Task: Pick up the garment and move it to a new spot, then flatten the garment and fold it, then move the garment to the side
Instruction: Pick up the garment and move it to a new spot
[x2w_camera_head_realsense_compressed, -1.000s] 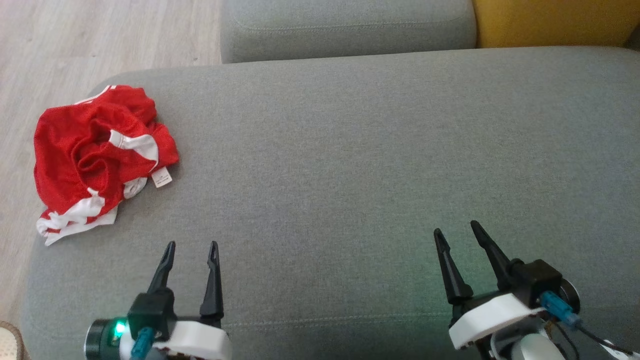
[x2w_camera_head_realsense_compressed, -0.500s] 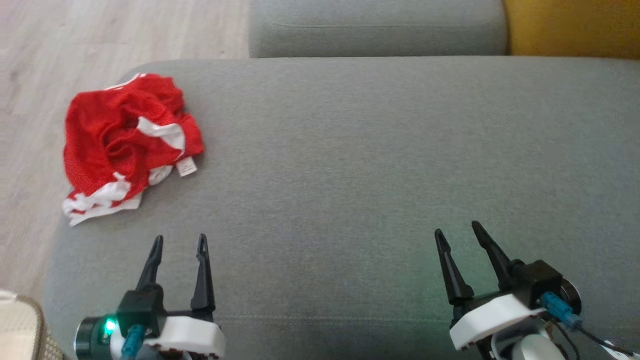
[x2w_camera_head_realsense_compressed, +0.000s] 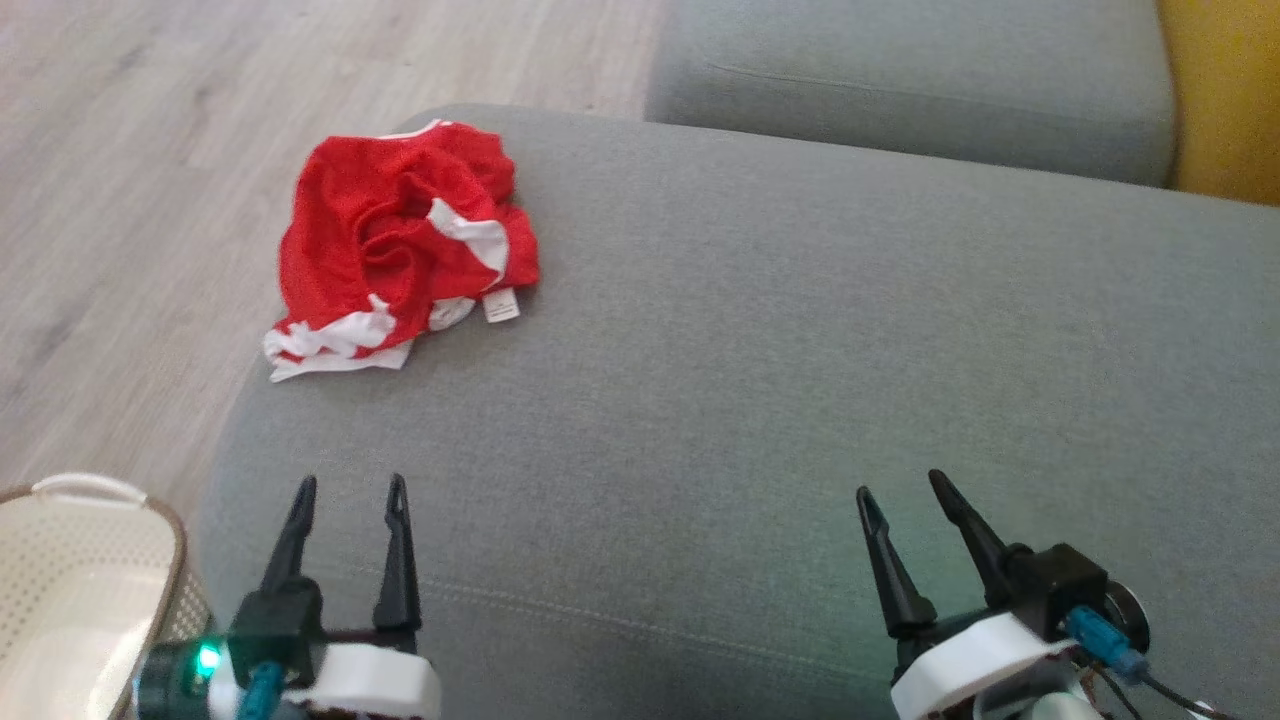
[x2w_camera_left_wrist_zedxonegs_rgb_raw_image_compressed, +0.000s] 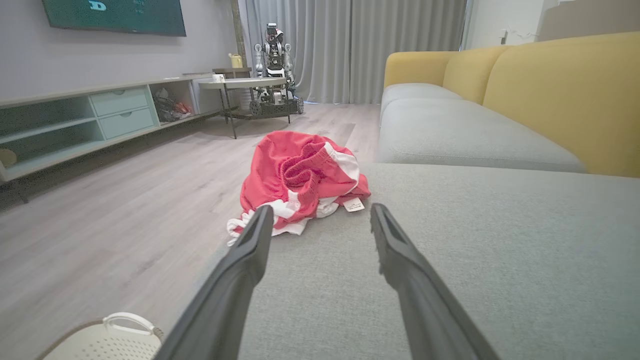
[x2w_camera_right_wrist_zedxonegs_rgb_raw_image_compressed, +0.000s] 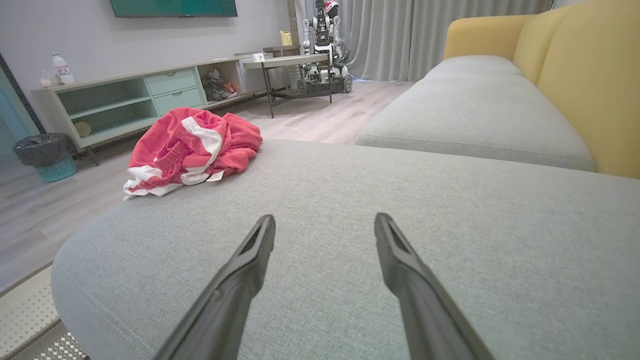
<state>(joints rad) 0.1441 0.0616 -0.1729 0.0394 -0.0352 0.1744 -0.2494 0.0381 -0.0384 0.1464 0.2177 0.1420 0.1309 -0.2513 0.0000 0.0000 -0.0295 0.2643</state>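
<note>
A crumpled red garment with white stripes and a small white label lies at the far left corner of the grey sofa seat. The left wrist view has the garment just beyond my fingertips, and in the right wrist view the garment sits far off to the left. My left gripper hovers open over the seat's near left part, well short of the cloth. My right gripper is open too, above the near right part, with nothing between its fingers.
A cream perforated basket stands on the wooden floor by the seat's near left corner. A second grey cushion and yellow backrest lie beyond. A low shelf unit, table and another robot stand across the room.
The camera has turned left, so the whole scene has shifted right and the basket has come into view. The garment lies as before. Both grippers stay open.
</note>
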